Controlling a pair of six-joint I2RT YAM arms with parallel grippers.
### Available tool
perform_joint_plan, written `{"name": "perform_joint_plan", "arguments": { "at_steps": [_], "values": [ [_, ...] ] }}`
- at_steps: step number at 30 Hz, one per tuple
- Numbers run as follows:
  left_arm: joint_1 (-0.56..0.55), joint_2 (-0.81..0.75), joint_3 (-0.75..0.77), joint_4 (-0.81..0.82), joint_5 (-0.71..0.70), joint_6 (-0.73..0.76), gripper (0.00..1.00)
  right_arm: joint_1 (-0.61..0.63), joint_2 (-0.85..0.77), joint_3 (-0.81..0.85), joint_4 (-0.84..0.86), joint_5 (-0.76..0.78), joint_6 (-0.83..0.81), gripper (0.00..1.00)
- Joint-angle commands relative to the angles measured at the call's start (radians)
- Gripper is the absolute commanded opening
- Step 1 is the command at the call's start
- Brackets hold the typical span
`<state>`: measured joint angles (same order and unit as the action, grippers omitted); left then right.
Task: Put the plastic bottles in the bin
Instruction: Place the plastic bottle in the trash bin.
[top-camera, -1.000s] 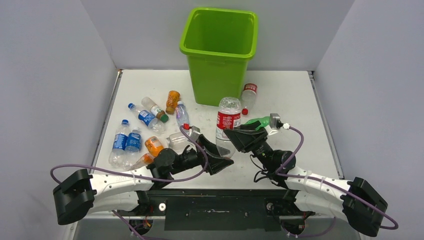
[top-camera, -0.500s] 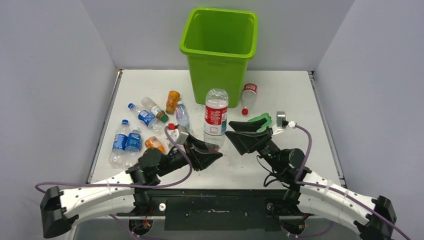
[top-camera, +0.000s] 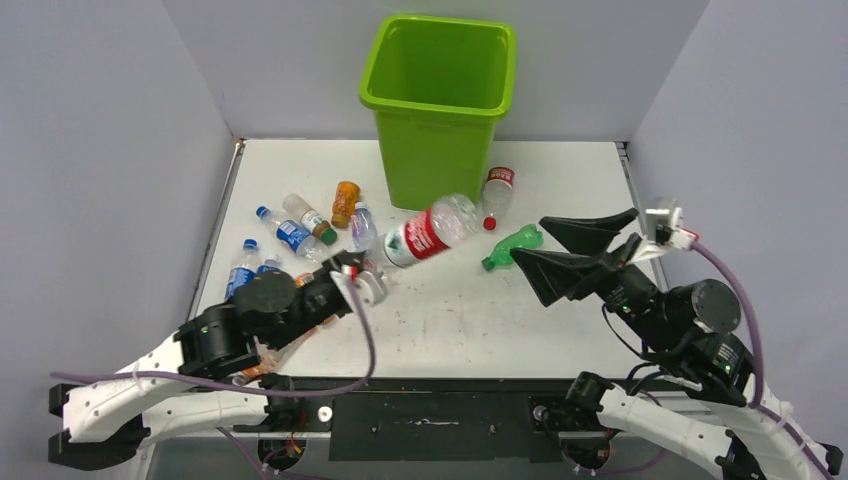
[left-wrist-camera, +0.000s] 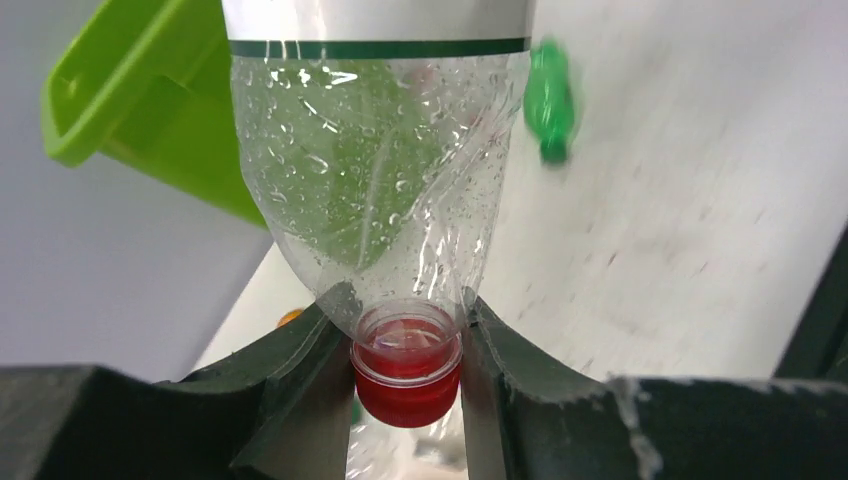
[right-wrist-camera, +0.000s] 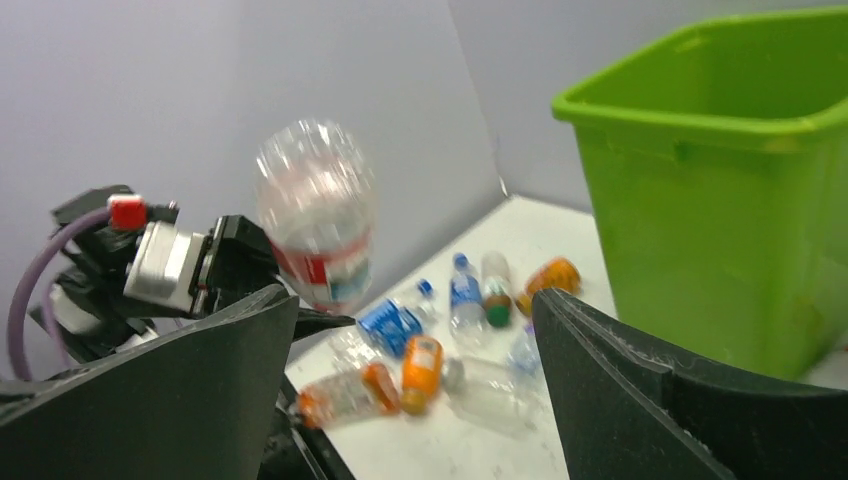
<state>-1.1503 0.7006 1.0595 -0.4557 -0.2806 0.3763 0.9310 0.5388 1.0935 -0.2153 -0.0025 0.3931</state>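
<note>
Early going, I'd say. The left tool (left-wrist-camera: 405, 335) is clamped on the red-capped neck of a clear red-labelled bottle (top-camera: 430, 232), holding it tilted in the air just short of the bin (top-camera: 440, 150), which stands at twelve o'clock. I can see nothing inside the bin from above. The right tool (top-camera: 531, 240) hangs at three o'clock with its fingers wide apart, holding nothing. Nearly everything is left to do: loose bottles (top-camera: 290, 236) lie scattered on the desk (top-camera: 560, 320) around nine to ten o'clock, a green bottle (top-camera: 512, 246) lies near the middle, and another sits beside the bin.
</note>
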Motion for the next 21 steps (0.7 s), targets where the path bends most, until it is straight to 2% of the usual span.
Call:
{"name": "perform_joint_plan", "arguments": {
  "at_steps": [1,4,6,13,21],
  "values": [
    [-0.152,0.087,-0.09,-0.093,-0.332,0.448,0.0,0.005,0.122,0.066,-0.286,0.062,-0.064,0.9],
    [-0.231,0.093,-0.207,0.092,-0.519,0.787,0.0,0.005,0.141,0.078,-0.292,-0.006,-0.07,0.9],
    [-0.245,0.073,-0.262,0.233,-0.525,0.949,0.0,0.006,0.162,0.097,-0.316,-0.05,-0.092,0.9],
    [-0.257,0.087,-0.255,0.348,-0.484,1.201,0.0,0.006,0.313,0.121,-0.463,-0.194,-0.128,0.9],
    [-0.272,0.114,-0.233,0.369,-0.401,1.263,0.0,0.006,0.353,0.057,-0.428,-0.265,-0.164,0.9]
  ]
}}
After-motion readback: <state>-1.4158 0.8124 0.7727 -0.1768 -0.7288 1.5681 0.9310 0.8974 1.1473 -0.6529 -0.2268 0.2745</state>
